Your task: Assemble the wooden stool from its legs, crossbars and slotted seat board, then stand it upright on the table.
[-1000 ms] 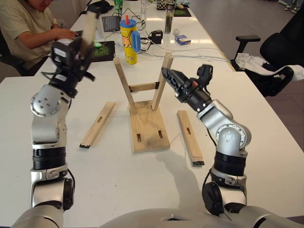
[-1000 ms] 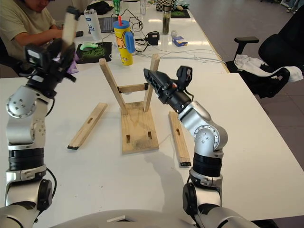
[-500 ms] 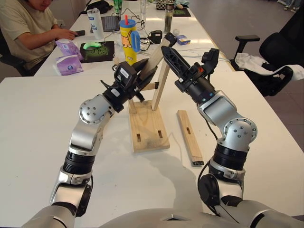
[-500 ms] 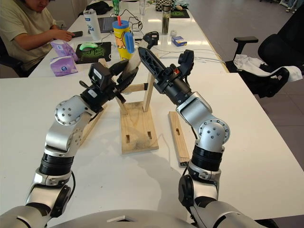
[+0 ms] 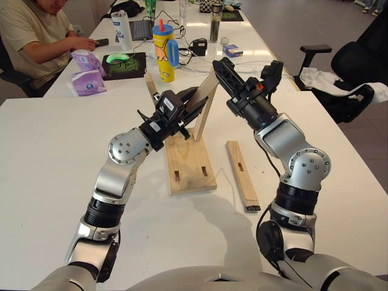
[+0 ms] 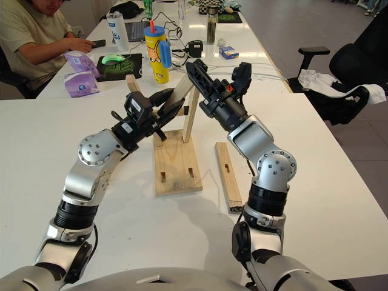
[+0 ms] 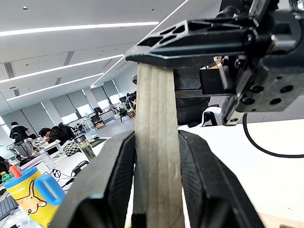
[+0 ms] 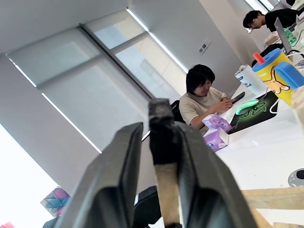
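Note:
The slotted seat board point(image 5: 189, 165) lies flat mid-table with two legs standing in it, the right one point(image 6: 190, 121) in plain sight, joined by a crossbar point(image 6: 179, 111). Above it a second wooden crossbar point(image 6: 182, 90) is held slanting in the air. My left gripper point(image 5: 193, 98) is shut on its lower part, fingers point(image 7: 116, 185) pressing both sides of the crossbar point(image 7: 156, 142). My right gripper point(image 5: 219, 66) is shut on its upper, black-capped end point(image 8: 161, 130). A loose leg point(image 5: 242, 174) lies on the table right of the board.
A yellow cup point(image 5: 164, 51), tissue packs point(image 5: 85, 82), a bottle point(image 5: 215, 24) and cables crowd the far desk, where a person sits at the back left. A black office chair point(image 5: 357, 66) stands off the table's right side.
My left arm swung down from high on the left to the centre, carrying the crossbar over the board. My right gripper rose from beside the standing legs and closed on that crossbar's upper end.

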